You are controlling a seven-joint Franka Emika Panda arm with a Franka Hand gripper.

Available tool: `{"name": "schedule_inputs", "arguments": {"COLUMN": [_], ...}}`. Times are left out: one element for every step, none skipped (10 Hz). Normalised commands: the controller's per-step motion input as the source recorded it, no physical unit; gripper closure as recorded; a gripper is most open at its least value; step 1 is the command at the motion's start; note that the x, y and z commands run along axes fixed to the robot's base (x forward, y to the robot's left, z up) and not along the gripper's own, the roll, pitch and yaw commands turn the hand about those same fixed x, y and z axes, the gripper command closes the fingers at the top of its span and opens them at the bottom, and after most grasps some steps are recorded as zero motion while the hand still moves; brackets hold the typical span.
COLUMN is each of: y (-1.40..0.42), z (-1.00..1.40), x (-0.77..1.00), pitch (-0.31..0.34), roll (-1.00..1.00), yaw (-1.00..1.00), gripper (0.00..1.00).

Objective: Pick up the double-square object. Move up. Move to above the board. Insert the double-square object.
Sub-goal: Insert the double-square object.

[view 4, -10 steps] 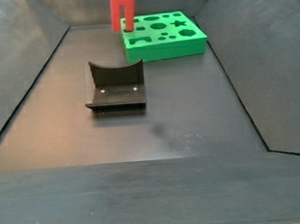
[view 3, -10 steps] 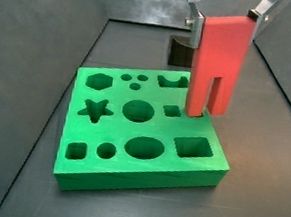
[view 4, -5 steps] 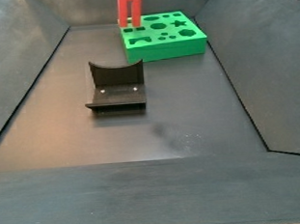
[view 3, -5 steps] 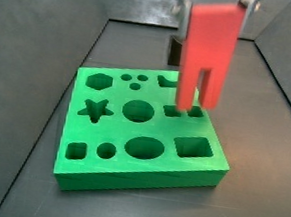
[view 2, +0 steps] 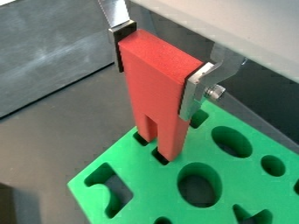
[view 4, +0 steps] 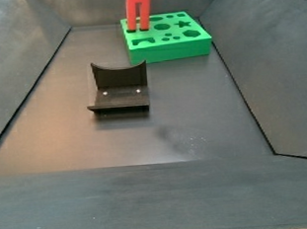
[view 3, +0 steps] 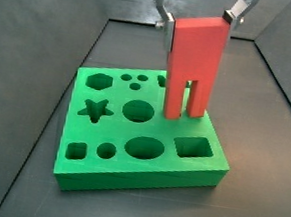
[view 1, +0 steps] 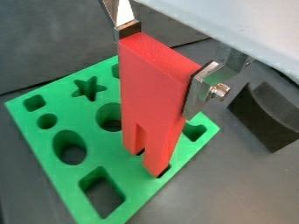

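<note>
My gripper [view 3: 198, 15] is shut on the upper part of the double-square object [view 3: 191, 66], a tall red-orange block held upright with its two legs pointing down. It stands over the right part of the green board [view 3: 117, 137]. The leg tips are at the mouths of two small square holes near the board's edge; I cannot tell if they are inside. In both wrist views the silver fingers [view 1: 207, 84] [view 2: 200, 89] clamp the block [view 1: 149, 96] [view 2: 158, 101] from both sides above the board [view 1: 65, 166] [view 2: 228, 188]. In a side view the block [view 4: 138, 9] rises from the board [view 4: 171, 38].
The dark fixture [view 4: 119, 87] stands on the floor in the middle of the bin. Sloped dark walls surround the floor. The board's other holes include a star [view 3: 94, 109], a hexagon and circles.
The gripper has carried the red-orange block left over the board, bringing the leg tips to the two small square holes.
</note>
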Motion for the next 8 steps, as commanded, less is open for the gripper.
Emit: {"name": "schedule_inputs", "arguments": {"y": [0.09, 0.0, 0.0, 0.0, -0.04, -0.04, 0.03, 0.0], "z": [-0.42, -0.43, -0.54, -0.71, -0.8, -0.85, 0.0, 0.0], "x": [0.37, 0.27, 0.01, -0.22, -0.2, -0.11, -0.01, 0.0], "pitch": [0.079, 0.074, 0.004, 0.029, 0.0, 0.0, 0.01, 0.0], "roll": [0.13, 0.15, 0.11, 0.22, 0.25, 0.24, -0.02, 0.0], "yaw": [0.0, 0.0, -0.01, 0.0, 0.08, 0.08, 0.0, 0.0], "gripper": [1.0, 1.0, 1.0, 1.0, 1.0, 1.0, 1.0, 1.0]}}
